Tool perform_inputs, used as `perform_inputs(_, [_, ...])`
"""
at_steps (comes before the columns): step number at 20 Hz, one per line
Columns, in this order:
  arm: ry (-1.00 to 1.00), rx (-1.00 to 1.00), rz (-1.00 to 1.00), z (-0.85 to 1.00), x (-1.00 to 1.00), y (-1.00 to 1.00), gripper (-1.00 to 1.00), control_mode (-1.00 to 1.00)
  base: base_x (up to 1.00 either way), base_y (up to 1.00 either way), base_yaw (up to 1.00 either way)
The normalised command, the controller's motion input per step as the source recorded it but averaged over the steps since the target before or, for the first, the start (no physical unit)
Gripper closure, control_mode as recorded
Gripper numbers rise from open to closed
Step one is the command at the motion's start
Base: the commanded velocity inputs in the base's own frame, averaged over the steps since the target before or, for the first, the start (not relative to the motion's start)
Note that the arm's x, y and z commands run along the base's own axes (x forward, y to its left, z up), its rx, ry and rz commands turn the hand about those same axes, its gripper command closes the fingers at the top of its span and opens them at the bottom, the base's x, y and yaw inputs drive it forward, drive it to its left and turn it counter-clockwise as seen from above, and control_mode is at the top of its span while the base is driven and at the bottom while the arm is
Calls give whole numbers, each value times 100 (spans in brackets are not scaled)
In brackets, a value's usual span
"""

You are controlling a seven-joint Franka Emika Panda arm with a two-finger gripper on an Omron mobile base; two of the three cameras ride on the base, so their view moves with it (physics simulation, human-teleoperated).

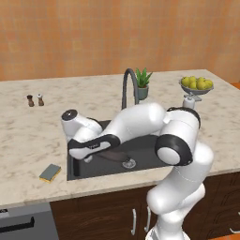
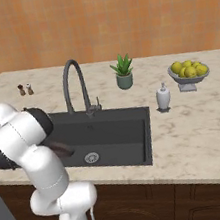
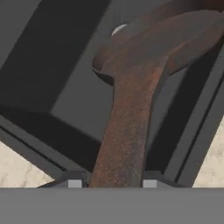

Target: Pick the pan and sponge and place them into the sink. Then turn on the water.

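Flat, even rendered light on my kitchen, bright on the counter [image 1: 28,136] and orange wall [image 2: 116,14], with no glare. The sink [image 2: 115,126] stays dim, its walls shaded in bands. My hand view is coarse and soft close up (the pan [image 3: 131,113] handle blurs).

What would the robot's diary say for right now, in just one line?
pincer: shut on pan handle | pan: held over sink | sponge: on counter left of sink | water: off

One pan [image 3: 166,39], one sponge [image 1: 50,173], one sink [image 2: 113,119], two shakers [image 1: 35,100], one plant [image 2: 123,72], one fruit bowl [image 2: 189,71].
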Motion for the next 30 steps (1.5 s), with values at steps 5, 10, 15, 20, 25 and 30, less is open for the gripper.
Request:
perform_inputs(5, [18,-15,-34,3,38,-53,100,-100,0,0,0])
perform_inputs(10, [3,-1,-20,-9,41,-55,100,-100,0,0,0])
perform_inputs(15, [-4,0,-18,-43,17,-49,100,-100,0,0,0])
perform_inputs(20, [-4,3,-14,-54,19,-47,100,-100,0,0,0])
perform_inputs(25, [-7,3,-9,-60,4,-30,100,-100,0,0,0])
perform_inputs(30, [-8,4,-8,-60,1,-7,100,-100,0,0,0])
